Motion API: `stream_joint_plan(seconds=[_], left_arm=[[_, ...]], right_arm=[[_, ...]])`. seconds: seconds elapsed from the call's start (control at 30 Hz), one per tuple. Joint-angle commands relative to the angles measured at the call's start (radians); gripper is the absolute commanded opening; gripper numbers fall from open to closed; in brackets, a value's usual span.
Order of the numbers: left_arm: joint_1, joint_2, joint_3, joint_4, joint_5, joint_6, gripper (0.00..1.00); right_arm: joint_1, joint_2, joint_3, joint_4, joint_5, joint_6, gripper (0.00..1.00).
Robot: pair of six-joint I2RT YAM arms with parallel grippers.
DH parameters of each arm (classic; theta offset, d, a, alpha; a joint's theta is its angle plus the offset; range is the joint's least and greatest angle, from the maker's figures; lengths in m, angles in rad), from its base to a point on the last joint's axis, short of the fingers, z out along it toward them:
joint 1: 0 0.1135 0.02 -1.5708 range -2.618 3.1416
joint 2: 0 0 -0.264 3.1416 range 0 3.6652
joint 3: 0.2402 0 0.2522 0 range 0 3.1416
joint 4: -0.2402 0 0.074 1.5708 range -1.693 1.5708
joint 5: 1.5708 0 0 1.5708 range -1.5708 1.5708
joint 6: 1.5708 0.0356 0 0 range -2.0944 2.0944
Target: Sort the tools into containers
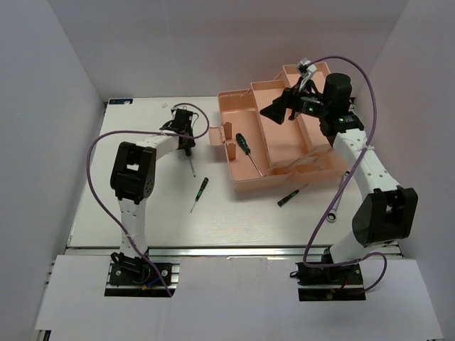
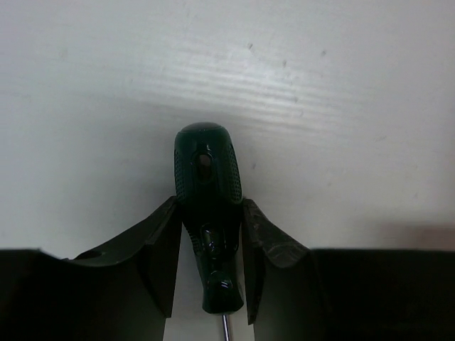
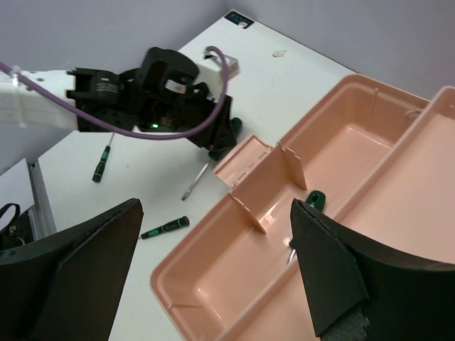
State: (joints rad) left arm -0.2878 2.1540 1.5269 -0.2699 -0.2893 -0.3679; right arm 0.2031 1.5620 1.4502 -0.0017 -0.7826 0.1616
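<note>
My left gripper (image 1: 187,138) is low on the table, left of the salmon-pink toolbox (image 1: 238,106). In the left wrist view it (image 2: 210,207) is shut on the dark green handle of a screwdriver (image 2: 207,177), whose thin shaft (image 1: 192,167) points toward me. My right gripper (image 1: 283,106) hangs above the open toolbox (image 3: 234,284), open wide and empty (image 3: 215,207). One screwdriver (image 1: 245,149) lies in the toolbox's long tray; in the right wrist view my right finger partly hides it (image 3: 315,198). Three more screwdrivers (image 1: 200,192) (image 1: 291,197) lie on the table. The silver wrench (image 1: 335,211) lies by the right arm.
The toolbox's small hinged latch part (image 1: 222,135) stands at its left side, close to my left gripper. White walls close in the table on the left, back and right. The right arm's purple cable (image 1: 355,78) loops over the toolbox's right end.
</note>
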Motion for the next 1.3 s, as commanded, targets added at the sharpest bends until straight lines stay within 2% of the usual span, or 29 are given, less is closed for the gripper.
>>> stream_joint_plan(seconds=[0.0,0.1,0.23,0.33,0.43,0.47,0.57,0.6,0.77,0.87,0.93,0.97,1.03,1.07,1.13,1.27], left_arm=[[0.015,-0.149,-0.059,-0.069,0.039,-0.023,0.01],[0.019,-0.279,-0.092,-0.017,0.062,-0.006,0.00],[0.027,-0.359,-0.091,-0.020,0.136,0.003,0.00],[0.029,-0.429,-0.073,-0.028,0.186,-0.006,0.00],[0.029,-0.495,-0.039,-0.006,0.329,-0.016,0.00],[0.029,-0.499,-0.009,-0.003,0.422,-0.031,0.00],[0.024,-0.433,0.082,0.020,0.603,-0.109,0.00],[0.009,-0.404,0.099,0.058,0.712,-0.136,0.00],[-0.102,-0.187,0.249,0.152,0.742,-0.245,0.00],[-0.143,-0.068,0.381,0.138,0.701,-0.278,0.00],[-0.148,-0.037,0.420,0.120,0.658,-0.284,0.08],[-0.149,-0.030,0.421,0.115,0.645,-0.289,0.20],[-0.148,-0.017,0.421,0.097,0.622,-0.287,0.34],[-0.148,-0.014,0.421,0.087,0.621,-0.283,0.46],[-0.149,-0.005,0.444,0.074,0.636,-0.275,0.52],[-0.148,0.003,0.498,0.057,0.668,-0.267,0.57]], right_arm=[[-0.048,-0.051,0.001,0.005,-0.024,-0.027,0.89],[-0.120,-0.060,-0.026,0.003,-0.066,-0.019,0.89],[-0.192,-0.094,-0.099,0.042,-0.106,0.007,0.89],[-0.235,-0.120,-0.123,0.011,-0.109,-0.045,0.89],[-0.238,-0.146,-0.132,-0.061,-0.081,-0.118,0.87],[-0.238,-0.151,-0.134,-0.078,-0.060,-0.134,0.84],[-0.246,-0.164,-0.146,-0.133,-0.034,-0.157,0.31],[-0.248,-0.171,-0.154,-0.144,-0.024,-0.171,0.00],[-0.269,-0.233,-0.185,-0.266,0.069,-0.264,0.00],[-0.323,-0.289,-0.220,-0.331,0.088,-0.287,0.28],[-0.388,-0.332,-0.249,-0.359,0.062,-0.289,0.36],[-0.418,-0.344,-0.266,-0.371,0.054,-0.281,0.39],[-0.478,-0.368,-0.297,-0.435,0.081,-0.280,0.39],[-0.488,-0.372,-0.298,-0.470,0.120,-0.283,0.38],[-0.507,-0.384,-0.310,-0.564,0.201,-0.312,0.36],[-0.547,-0.419,-0.362,-0.646,0.311,-0.332,0.32]])
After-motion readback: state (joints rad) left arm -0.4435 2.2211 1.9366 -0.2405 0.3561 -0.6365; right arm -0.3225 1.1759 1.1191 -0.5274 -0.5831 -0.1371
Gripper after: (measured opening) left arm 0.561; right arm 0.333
